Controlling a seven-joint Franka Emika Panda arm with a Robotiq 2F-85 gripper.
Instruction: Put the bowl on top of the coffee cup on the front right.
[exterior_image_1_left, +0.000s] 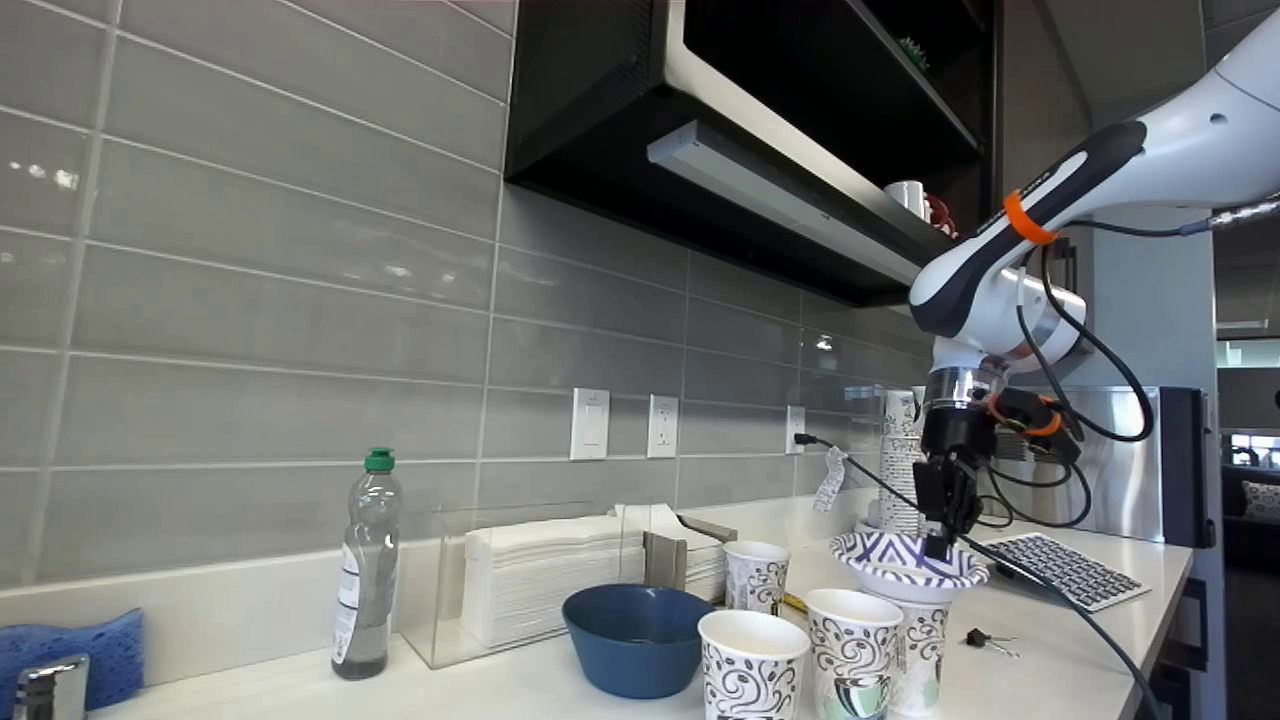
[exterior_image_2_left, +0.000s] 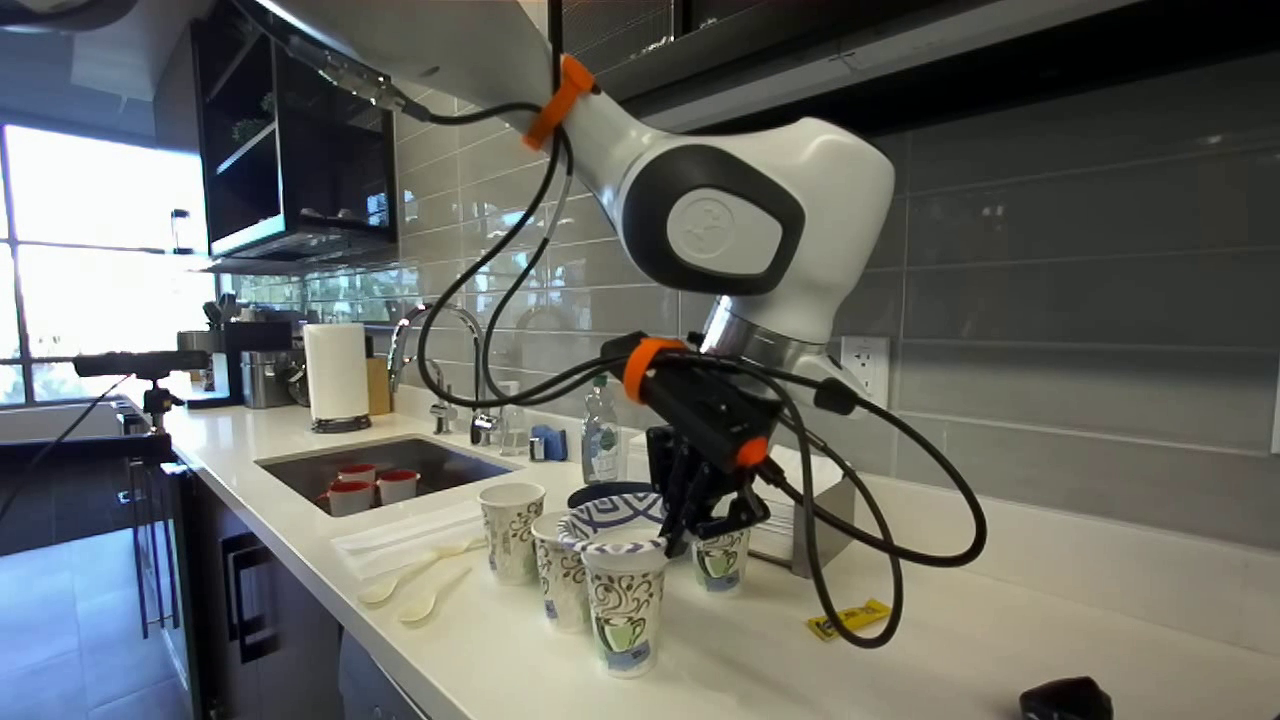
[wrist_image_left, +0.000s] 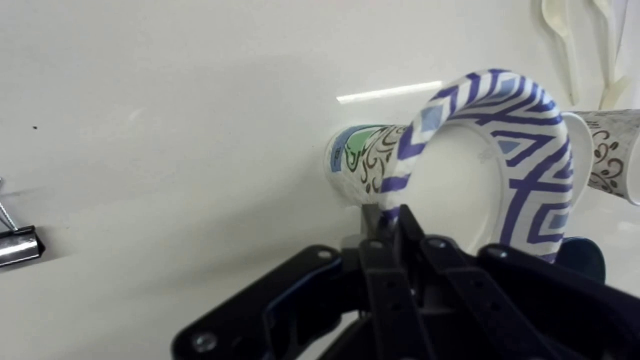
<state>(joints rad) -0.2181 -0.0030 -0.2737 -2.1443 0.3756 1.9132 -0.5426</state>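
The small white bowl with the blue pattern shows in both exterior views (exterior_image_1_left: 868, 552) (exterior_image_2_left: 612, 512) and in the wrist view (wrist_image_left: 455, 170). My gripper (wrist_image_left: 387, 212) is shut on the bowl's rim, one finger inside and one outside; it also shows in both exterior views (exterior_image_1_left: 942, 535) (exterior_image_2_left: 690, 535). The bowl is over the mouth of a printed white paper coffee cup (exterior_image_1_left: 920, 650) (exterior_image_2_left: 626, 605) (wrist_image_left: 367, 157) and hides that mouth. The bowl looks slightly tilted. I cannot tell whether it rests on the cup.
Similar cups stand close by (exterior_image_1_left: 755, 665) (exterior_image_1_left: 855, 640) (exterior_image_1_left: 757, 577). A plain blue bowl (exterior_image_1_left: 635, 640) and a napkin holder (exterior_image_1_left: 550, 575) are beside them. Pale spoons (exterior_image_2_left: 435, 597), a yellow packet (exterior_image_2_left: 848, 620) and a black binder clip (wrist_image_left: 20, 247) lie on the counter.
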